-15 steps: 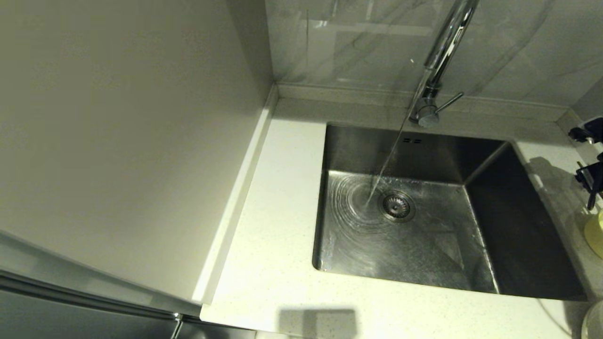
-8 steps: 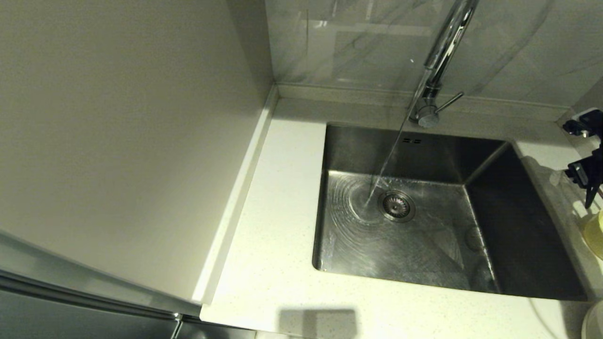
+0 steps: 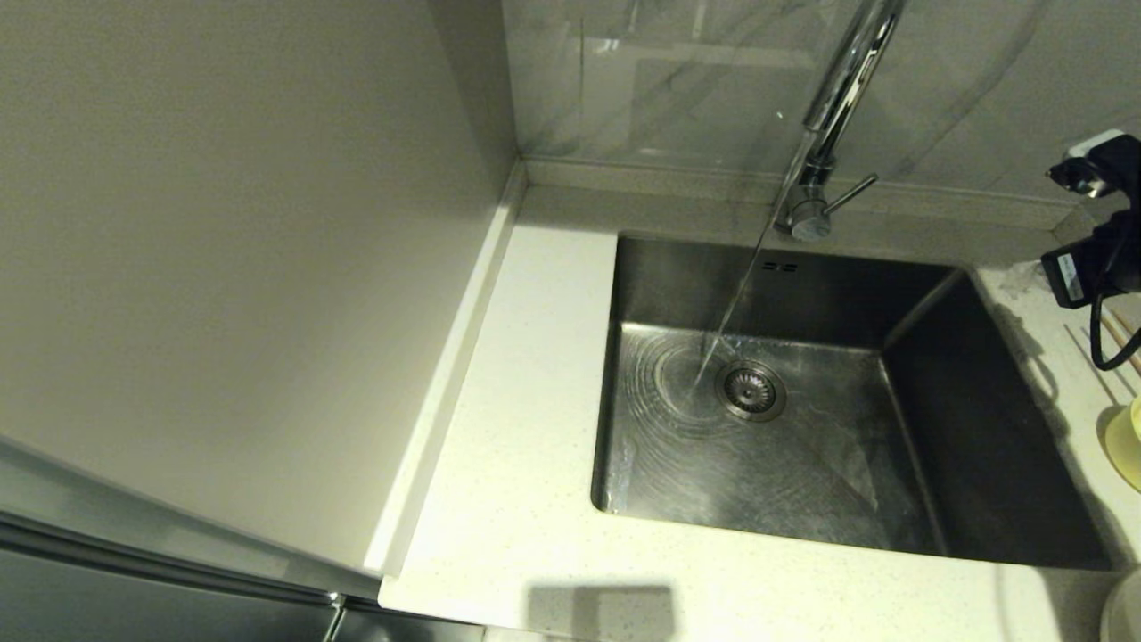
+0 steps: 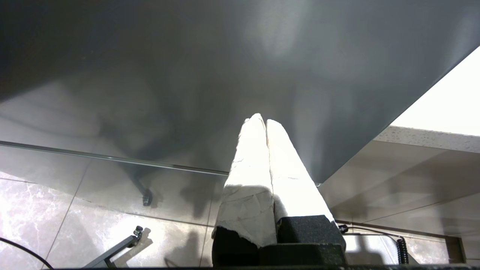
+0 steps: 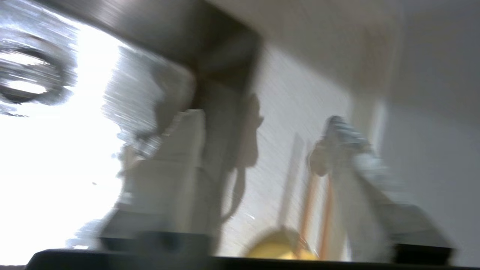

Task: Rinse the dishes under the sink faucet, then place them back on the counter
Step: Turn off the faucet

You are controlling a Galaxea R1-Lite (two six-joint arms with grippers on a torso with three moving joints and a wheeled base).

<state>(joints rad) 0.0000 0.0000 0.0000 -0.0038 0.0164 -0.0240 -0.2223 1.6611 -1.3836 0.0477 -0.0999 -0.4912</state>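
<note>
Chopsticks (image 5: 315, 210) between the right gripper's (image 5: 258, 150) wide-apart fingers, only in its wrist view; left fingers (image 4: 258, 150) pressed together.

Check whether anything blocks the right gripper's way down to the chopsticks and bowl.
Nothing visible does. The right gripper hangs open above the counter right of the sink, with the chopsticks and the bowl lying uncovered beneath it.

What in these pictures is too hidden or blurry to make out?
- Large cream-white plate: head view, cut off at the corner.
- Small pale yellow-green bowl: head view, cut by the right edge.
- Thin brown wooden chopsticks: right wrist view, smeared by blur.
- Right gripper: open, empty.
- Left gripper: shut, out of the head view.
</note>
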